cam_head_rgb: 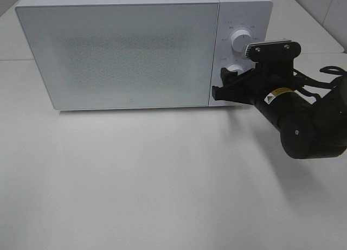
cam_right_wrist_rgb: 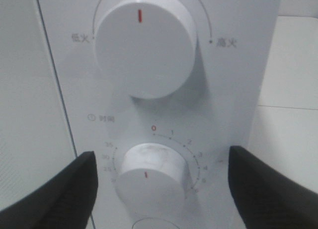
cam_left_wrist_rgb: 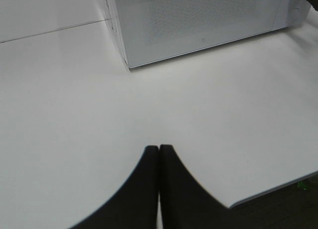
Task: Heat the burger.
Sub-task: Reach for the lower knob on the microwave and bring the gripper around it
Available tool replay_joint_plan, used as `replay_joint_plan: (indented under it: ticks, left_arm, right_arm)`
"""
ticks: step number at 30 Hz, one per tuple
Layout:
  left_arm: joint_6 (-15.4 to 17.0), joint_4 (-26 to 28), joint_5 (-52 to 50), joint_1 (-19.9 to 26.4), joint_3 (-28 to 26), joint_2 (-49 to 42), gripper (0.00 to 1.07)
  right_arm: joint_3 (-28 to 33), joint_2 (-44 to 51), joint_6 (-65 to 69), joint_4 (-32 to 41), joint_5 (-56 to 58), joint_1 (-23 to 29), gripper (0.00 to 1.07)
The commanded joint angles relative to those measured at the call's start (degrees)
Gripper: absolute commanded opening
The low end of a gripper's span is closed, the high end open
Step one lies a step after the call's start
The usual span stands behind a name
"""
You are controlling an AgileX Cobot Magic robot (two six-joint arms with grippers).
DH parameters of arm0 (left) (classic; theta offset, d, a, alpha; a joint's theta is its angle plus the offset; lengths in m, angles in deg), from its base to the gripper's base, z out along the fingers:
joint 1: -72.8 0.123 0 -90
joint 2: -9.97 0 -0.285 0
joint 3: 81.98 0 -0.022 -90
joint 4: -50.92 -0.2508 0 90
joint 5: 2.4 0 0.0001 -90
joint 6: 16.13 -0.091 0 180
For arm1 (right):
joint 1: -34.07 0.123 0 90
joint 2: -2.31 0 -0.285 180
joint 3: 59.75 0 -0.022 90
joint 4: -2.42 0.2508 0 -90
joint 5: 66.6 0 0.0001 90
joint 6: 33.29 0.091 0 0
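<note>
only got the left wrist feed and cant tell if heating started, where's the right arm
Observer: The right gripper is at the microwave control panel, jaws open either side of the timer knob, not touching it.
Operator: timer set yet
Observer: No. The knob's red mark sits about at 0.
Operator: burger inside?
Observer: Cannot tell. No view shows a burger, and the door is shut.
</note>
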State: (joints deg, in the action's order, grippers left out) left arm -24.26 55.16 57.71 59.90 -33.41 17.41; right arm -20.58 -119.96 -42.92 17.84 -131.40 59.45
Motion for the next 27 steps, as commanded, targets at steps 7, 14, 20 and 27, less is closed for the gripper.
replay_joint_plan:
  ticks: [7,14,20,27]
  left_arm:
    - [0.1,0.6,-0.9,0.2,0.2,-1.1,0.00]
    - [0.1,0.6,-0.9,0.2,0.2,-1.1,0.00]
    - [0.1,0.6,-0.9,0.2,0.2,-1.1,0.00]
    - [0.1,0.6,-0.9,0.2,0.2,-1.1,0.00]
  right_arm:
    - [-2.9,0.3,-0.1,-0.7,2.2,-0.2,0.70]
    - [-3.0,0.2,-0.1,-0.7,1.6,-0.2,0.69]
    - [-3.0,0.2,-0.3,-0.7,2.9,-0.2,0.60]
    - [-3.0,0.2,-0.3,-0.7,3.8,-0.2,0.50]
